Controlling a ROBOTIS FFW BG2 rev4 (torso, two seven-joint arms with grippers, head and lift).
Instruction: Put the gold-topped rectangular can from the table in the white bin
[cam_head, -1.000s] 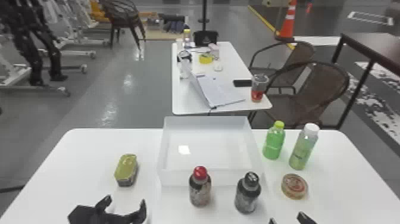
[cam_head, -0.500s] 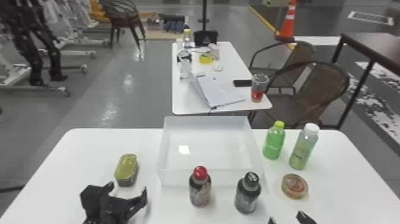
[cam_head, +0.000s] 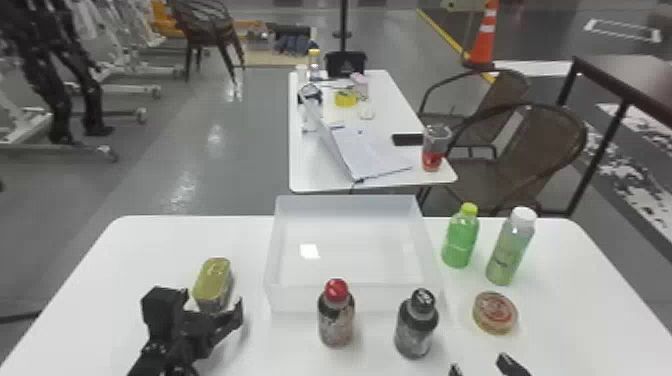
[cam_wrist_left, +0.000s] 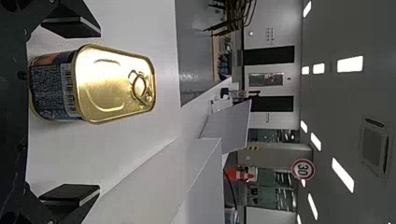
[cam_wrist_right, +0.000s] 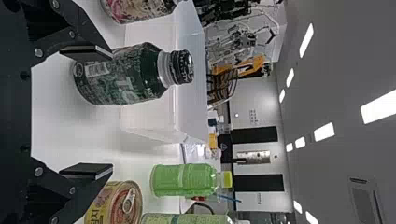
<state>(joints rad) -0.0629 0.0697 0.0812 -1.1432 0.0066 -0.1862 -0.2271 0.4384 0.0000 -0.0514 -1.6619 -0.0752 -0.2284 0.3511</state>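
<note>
I am keeping the left gripper (cam_head: 212, 301) low over the near left part of the table (cam_head: 115, 280), its two fingers standing spread. The gold-topped can (cam_head: 212, 279) is resting upright on the table, to the left of the white bin (cam_head: 350, 300). From the left wrist I am seeing it lying between the open fingers, closer to the finger on the side away from the bin, and its ring pull (cam_wrist_left: 140, 86) is showing on the shiny lid.

I am holding the right gripper (cam_head: 482, 367) at the near edge of the head view, its fingers also spread apart. In the right wrist view a black-capped bottle (cam_head: 416, 325) is standing close by one finger; I cannot tell whether they are touching.

A red-capped bottle (cam_head: 336, 317) is standing just in front of the bin, left of the black-capped one. To the bin's right, a green bottle (cam_head: 460, 237) with a yellow-green cap and a white-capped bottle (cam_head: 510, 250) are standing side by side, and a round tin (cam_head: 494, 312) is lying flat nearer me.
</note>
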